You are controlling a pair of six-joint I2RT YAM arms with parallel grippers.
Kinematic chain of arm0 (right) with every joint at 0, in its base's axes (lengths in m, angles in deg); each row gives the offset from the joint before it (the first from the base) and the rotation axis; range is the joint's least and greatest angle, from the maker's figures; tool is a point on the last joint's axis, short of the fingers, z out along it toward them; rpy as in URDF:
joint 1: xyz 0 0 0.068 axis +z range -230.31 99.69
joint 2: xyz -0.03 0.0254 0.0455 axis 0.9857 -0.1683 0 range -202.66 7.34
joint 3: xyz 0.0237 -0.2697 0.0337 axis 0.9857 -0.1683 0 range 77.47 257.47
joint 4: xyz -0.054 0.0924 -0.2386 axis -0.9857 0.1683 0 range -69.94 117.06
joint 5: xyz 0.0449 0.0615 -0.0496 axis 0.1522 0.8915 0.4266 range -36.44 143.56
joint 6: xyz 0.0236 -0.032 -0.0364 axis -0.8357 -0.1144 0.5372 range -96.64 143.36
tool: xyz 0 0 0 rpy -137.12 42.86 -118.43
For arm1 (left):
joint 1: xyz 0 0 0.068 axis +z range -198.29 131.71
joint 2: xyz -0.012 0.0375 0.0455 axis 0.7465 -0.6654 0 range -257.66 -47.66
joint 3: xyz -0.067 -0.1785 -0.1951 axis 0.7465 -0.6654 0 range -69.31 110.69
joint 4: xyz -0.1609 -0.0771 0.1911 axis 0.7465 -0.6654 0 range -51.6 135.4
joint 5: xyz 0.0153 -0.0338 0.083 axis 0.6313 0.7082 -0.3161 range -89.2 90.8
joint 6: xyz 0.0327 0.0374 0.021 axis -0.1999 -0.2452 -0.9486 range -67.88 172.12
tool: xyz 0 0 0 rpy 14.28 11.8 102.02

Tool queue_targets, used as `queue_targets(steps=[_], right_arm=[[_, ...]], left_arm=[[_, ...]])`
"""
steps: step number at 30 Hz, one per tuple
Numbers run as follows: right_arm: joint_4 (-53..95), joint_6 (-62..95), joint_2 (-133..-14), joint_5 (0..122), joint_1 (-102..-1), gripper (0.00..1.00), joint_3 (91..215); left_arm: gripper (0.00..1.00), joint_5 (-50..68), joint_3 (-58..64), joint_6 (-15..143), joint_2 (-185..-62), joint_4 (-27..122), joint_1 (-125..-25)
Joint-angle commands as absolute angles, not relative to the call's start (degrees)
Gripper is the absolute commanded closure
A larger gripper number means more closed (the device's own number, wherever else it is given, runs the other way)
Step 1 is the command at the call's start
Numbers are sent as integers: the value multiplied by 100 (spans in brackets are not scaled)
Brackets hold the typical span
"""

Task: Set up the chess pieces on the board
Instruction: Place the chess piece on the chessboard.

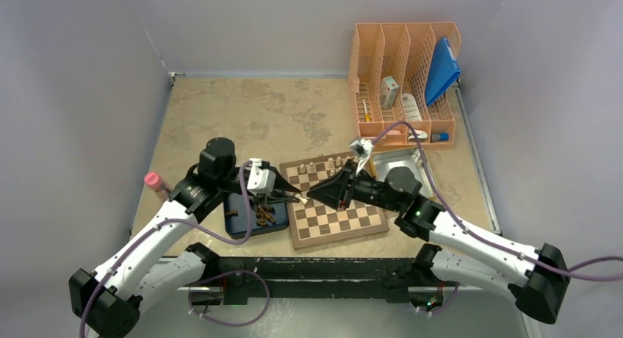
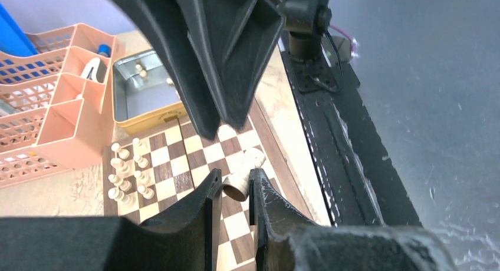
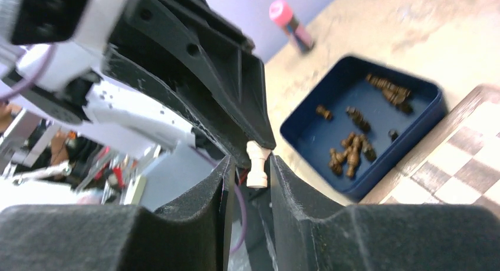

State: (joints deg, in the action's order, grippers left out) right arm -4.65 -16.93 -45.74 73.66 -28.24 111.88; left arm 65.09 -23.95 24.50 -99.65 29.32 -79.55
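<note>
A pale chess piece (image 2: 243, 178) lies crosswise between the tips of my left gripper (image 2: 234, 181), which is shut on it high above the board (image 2: 177, 165). My right gripper (image 3: 247, 165) meets it tip to tip; its jaws stand open around the same pale piece (image 3: 257, 164), with a gap on one side. In the top view both grippers meet over the board's left edge (image 1: 303, 198). Several pale pieces (image 1: 323, 164) stand on the board's far rows. Dark pieces (image 3: 351, 153) lie in the dark blue tray (image 3: 306, 135).
A metal tin (image 2: 141, 94) with yellow sides holds a few pale pieces beyond the board. An orange desk organizer (image 1: 404, 81) stands at the back right. A pink-capped bottle (image 1: 154, 182) stands left of the blue tray (image 1: 239, 222).
</note>
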Motion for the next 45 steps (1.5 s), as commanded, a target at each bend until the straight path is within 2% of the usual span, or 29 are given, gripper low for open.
queue_targets(steps=[1, 8, 12, 16, 26, 31, 39, 45], right_arm=[[-1072, -1618, -3991, 6308, -2831, 68, 11043], [-1254, -1000, -3679, 5662, -2832, 68, 11083], [-1333, -734, -3671, 5631, -2828, 66, 11234], [-1545, -741, -3853, 5852, -2832, 63, 11265], [-2036, -1208, -4181, 6018, -2828, 57, 11226], [-1673, -1582, -4508, 6150, -2828, 58, 11400], [-2018, -1812, -4627, 6257, -2828, 65, 11321], [-2037, -1841, -4503, 6057, -2828, 63, 11268]], left_arm=[[95, 6164, -2782, 4716, -9624, 5132, -7983], [97, 4872, -3016, 6614, -9400, 6280, -7984], [97, 3994, -3001, 7572, -9451, 6317, -7979], [97, 3641, -2906, 8252, -9597, 6252, -7980], [99, 3637, -2756, 8681, -9617, 5994, -7977], [100, 3916, -2876, 9103, -9573, 6341, -7979], [100, 4160, -2909, 9331, -9644, 6412, -7979], [100, 4185, -2932, 9341, -9657, 6365, -7983]])
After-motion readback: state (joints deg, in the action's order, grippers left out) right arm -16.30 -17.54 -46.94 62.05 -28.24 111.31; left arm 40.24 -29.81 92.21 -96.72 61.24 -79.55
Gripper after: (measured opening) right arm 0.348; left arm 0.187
